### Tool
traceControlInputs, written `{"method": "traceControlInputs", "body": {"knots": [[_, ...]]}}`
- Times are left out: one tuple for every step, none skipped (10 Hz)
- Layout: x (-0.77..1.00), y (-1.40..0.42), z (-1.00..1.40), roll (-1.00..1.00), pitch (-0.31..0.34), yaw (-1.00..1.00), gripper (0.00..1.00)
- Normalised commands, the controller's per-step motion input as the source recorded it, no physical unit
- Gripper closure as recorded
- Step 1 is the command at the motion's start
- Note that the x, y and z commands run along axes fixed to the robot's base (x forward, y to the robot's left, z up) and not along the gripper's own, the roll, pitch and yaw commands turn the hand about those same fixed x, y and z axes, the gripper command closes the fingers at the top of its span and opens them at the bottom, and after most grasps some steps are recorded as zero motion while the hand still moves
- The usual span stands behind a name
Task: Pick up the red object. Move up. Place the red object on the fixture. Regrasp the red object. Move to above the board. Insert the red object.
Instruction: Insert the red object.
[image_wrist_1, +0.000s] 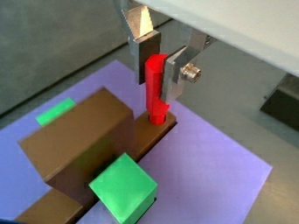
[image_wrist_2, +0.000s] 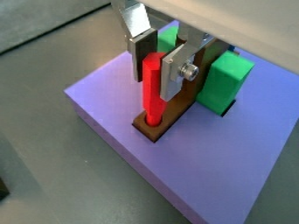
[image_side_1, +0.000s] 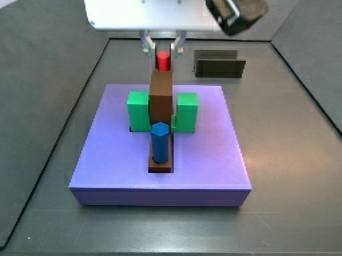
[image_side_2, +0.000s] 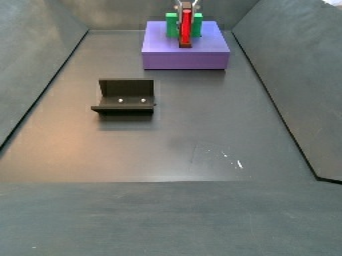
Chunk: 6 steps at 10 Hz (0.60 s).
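The red object (image_wrist_1: 156, 101) stands upright with its lower end in the dark brown slot (image_wrist_1: 149, 140) of the purple board (image_wrist_1: 216, 171). My gripper (image_wrist_1: 162, 86) is right above the slot, its two silver fingers closed on the peg's upper part. The same grasp shows in a wrist view (image_wrist_2: 158, 86), with the red object (image_wrist_2: 152, 98) reaching down into the slot (image_wrist_2: 166, 122). In a side view the red object (image_side_1: 163, 60) is behind the brown block (image_side_1: 162, 100). The fixture (image_side_1: 219, 66) stands off the board, also seen in a side view (image_side_2: 124, 97).
A blue peg (image_side_1: 159, 142) stands in the slot's near end. Green blocks (image_side_1: 138, 110) (image_side_1: 187, 110) flank the tall brown block on the board (image_side_1: 120, 150). In a wrist view the brown block (image_wrist_1: 76, 140) and a green block (image_wrist_1: 122, 185) lie close to the gripper. Grey walls surround the floor.
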Motion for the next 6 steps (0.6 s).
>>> {"method": "traceControlInputs", "body": {"knots": [[0.0,0.01,-0.34,-0.01,-0.009,0.0,1.0],[0.0,0.01,-0.36,0.0,-0.02,0.0,1.0],[0.0,0.05,-0.37,0.0,-0.011,0.0,1.0],[0.0,0.06,-0.37,0.02,0.0,0.0,1.0],[0.0,0.0,-0.11,0.04,0.0,0.0,1.0],[0.0,0.0,0.0,0.0,0.0,0.0,1.0]]}}
